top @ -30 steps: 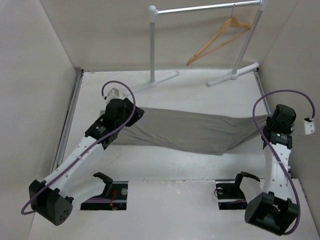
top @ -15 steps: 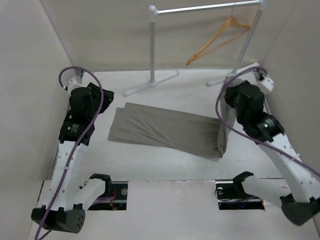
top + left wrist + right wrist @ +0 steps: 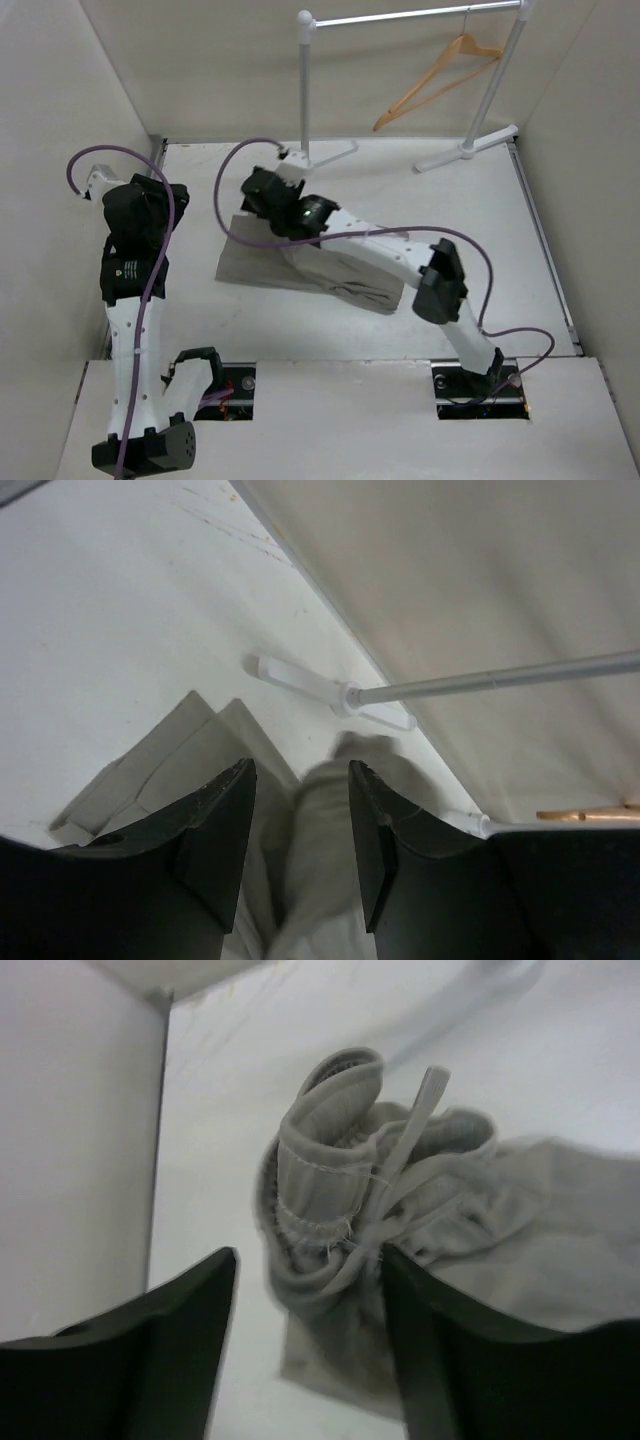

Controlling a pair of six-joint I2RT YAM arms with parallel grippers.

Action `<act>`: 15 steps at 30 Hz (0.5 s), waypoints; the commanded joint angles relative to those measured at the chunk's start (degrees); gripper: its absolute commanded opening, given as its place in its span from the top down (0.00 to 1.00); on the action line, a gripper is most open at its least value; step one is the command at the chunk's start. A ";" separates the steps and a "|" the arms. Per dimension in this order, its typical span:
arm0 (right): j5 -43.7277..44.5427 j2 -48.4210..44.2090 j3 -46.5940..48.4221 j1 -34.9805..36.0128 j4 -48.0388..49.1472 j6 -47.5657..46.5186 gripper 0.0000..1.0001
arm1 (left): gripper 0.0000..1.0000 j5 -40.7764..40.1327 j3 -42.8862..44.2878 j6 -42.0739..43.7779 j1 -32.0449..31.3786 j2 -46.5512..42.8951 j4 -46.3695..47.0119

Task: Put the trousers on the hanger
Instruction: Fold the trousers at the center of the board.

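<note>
The right jaws (image 3: 307, 1260) stand apart; the bunched waistband (image 3: 320, 1150) and drawstring (image 3: 415, 1120) of the trousers (image 3: 520, 1220) are loose in the air by their tips. The left jaws (image 3: 300, 770) are apart and empty. The hanger (image 3: 386, 119) hangs far beyond, on the clothes rail (image 3: 400, 17). Closing might pinch only the drawstring, letting the fold spill

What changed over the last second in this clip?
The right gripper carried the right end of the trousers across to the left, folding them over, and opened above the bunched cloth. The left gripper drew back to the left, open. The hanger still hangs on the rail.
</note>
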 commanded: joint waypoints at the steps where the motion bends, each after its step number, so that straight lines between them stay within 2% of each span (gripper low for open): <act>1: -5.12 7.50 10.09 4.42 -5.28 3.93 0.27 | 0.60 -3.72 -0.20 1.15 1.10 -1.14 -0.96; 3: -8.29 6.74 9.69 5.13 -5.90 2.88 0.27 | 0.59 -5.83 0.24 1.85 1.46 -0.79 -1.84; 6: -7.69 -0.98 0.66 4.96 -4.33 2.00 0.27 | 0.58 -6.46 -0.72 1.68 1.37 0.36 -2.10; 9: -8.65 -13.53 -17.06 2.16 2.25 -0.81 0.31 | 0.56 -6.46 -4.93 1.68 -0.47 0.97 -1.14; 11: -10.40 -22.84 -30.25 -1.35 6.64 -1.52 0.40 | 0.56 -6.28 -8.62 2.03 -3.01 2.55 -0.87; 14: -15.23 -35.42 -47.92 -7.33 9.21 -2.57 0.70 | 0.55 -7.16 -14.94 2.64 -7.67 6.23 0.96; 15: -17.68 -38.85 -53.20 -9.26 9.30 -3.10 0.76 | 0.56 -7.77 -16.70 2.82 -9.08 7.55 1.93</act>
